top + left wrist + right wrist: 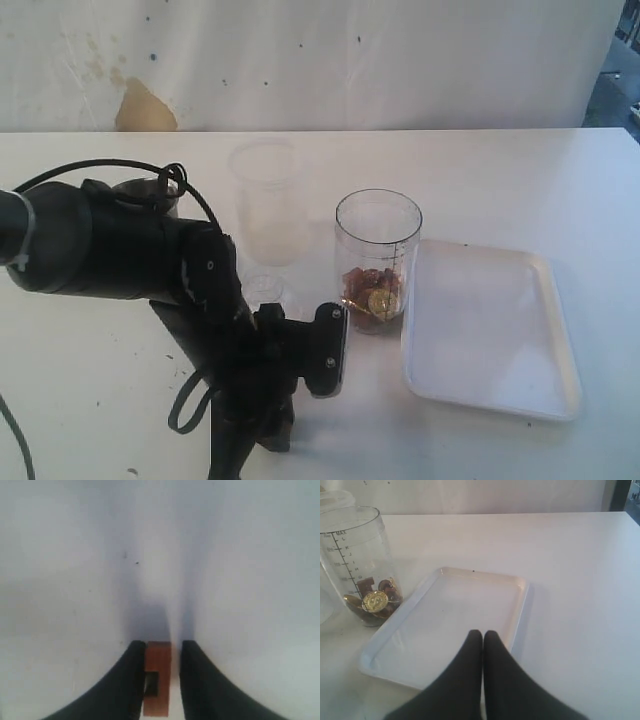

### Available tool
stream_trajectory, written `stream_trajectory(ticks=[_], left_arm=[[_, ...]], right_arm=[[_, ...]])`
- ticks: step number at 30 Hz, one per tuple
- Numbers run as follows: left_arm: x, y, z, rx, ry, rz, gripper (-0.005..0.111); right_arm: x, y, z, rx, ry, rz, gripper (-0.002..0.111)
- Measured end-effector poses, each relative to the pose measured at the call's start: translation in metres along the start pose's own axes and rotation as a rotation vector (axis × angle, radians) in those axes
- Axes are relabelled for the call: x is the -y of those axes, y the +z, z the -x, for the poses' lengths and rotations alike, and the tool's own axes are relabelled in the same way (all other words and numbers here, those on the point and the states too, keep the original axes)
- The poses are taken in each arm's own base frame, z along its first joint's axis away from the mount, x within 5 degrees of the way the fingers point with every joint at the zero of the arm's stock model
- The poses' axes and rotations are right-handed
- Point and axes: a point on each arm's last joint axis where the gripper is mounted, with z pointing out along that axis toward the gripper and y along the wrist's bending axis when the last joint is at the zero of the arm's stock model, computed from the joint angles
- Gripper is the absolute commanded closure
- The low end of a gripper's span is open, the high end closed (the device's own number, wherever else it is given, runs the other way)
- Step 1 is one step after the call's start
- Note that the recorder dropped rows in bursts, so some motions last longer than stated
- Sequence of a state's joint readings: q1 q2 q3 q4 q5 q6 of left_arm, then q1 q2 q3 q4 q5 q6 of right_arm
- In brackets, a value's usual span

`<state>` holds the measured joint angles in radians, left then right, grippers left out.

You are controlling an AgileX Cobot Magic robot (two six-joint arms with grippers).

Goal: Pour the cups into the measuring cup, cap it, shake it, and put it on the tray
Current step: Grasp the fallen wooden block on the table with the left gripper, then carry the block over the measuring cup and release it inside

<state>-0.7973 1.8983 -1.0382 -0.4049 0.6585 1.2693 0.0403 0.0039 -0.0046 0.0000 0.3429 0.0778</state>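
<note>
Left gripper [162, 644] brackets a brown block [157, 667]; clamping cannot be confirmed. Right gripper [482, 633], closed and empty, parks over the tray [485, 575], clear of the measuring cup [351, 550].

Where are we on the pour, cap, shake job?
Some pouring looks done: the measuring cup holds brown pieces and a gold coin. In hand: something brown, unidentifiable, sits between the fingers of the left gripper. Left: the cup stands uncapped beside the tray, not on it.

The left arm [120, 250] hides most of the steel tumbler [142, 190]. A blurred brown thing [158, 662] between the jaws of the left gripper [158, 644] is cut by the edge.
</note>
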Motion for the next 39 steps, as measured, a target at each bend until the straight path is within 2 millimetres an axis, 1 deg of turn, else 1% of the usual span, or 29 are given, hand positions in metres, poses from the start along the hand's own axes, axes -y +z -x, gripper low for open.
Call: stream_trajectory(ticks=[2, 6, 9, 12, 15, 18, 19, 22, 24, 26, 28, 30, 33, 35, 39], left_arm=[[-0.001, -0.001, 0.002, -0.006, 0.003, -0.012, 0.107], [-0.004, -0.007, 0.006, -0.025, -0.010, -0.048, 0.107], [-0.009, -0.021, 0.013, -0.031, -0.018, -0.051, 0.107], [-0.009, -0.045, 0.022, -0.019, -0.017, -0.038, 0.107], [-0.006, -0.077, 0.029, 0.021, -0.003, 0.008, 0.107], [-0.002, -0.111, 0.037, 0.082, 0.017, 0.092, 0.107], [0.000, -0.124, 0.039, 0.113, 0.023, 0.132, 0.107], [0.000, -0.153, 0.050, 0.235, 0.014, 0.258, 0.107], [-0.003, -0.165, 0.058, 0.339, -0.005, 0.334, 0.107], [-0.007, -0.172, 0.066, 0.445, -0.022, 0.397, 0.107], [-0.016, -0.174, 0.074, 0.552, -0.049, 0.460, 0.107], [-0.027, -0.170, 0.080, 0.627, -0.088, 0.515, 0.107], [-0.045, -0.150, 0.083, 0.670, -0.152, 0.563, 0.107], [-0.056, -0.132, 0.083, 0.670, -0.188, 0.578, 0.107], [-0.070, -0.103, 0.080, 0.639, -0.225, 0.588, 0.107]], right_arm=[[0.000, 0.000, 0.000, 0.000, 0.000, 0.000, 0.108], [0.000, 0.000, 0.000, 0.000, 0.000, 0.000, 0.108], [0.000, 0.000, 0.000, 0.000, 0.000, 0.000, 0.108], [0.000, 0.000, 0.000, 0.000, 0.000, 0.000, 0.108], [0.000, 0.000, 0.000, 0.000, 0.000, 0.000, 0.108], [0.000, 0.000, 0.000, 0.000, 0.000, 0.000, 0.108], [0.000, 0.000, 0.000, 0.000, 0.000, 0.000, 0.108], [0.000, 0.000, 0.000, 0.000, 0.000, 0.000, 0.108], [0.000, 0.000, 0.000, 0.000, 0.000, 0.000, 0.108], [0.000, 0.000, 0.000, 0.000, 0.000, 0.000, 0.108], [0.000, 0.000, 0.000, 0.000, 0.000, 0.000, 0.108], [0.000, 0.000, 0.000, 0.000, 0.000, 0.000, 0.108], [0.000, 0.000, 0.000, 0.000, 0.000, 0.000, 0.108], [0.000, 0.000, 0.000, 0.000, 0.000, 0.000, 0.108], [0.000, 0.000, 0.000, 0.000, 0.000, 0.000, 0.108]])
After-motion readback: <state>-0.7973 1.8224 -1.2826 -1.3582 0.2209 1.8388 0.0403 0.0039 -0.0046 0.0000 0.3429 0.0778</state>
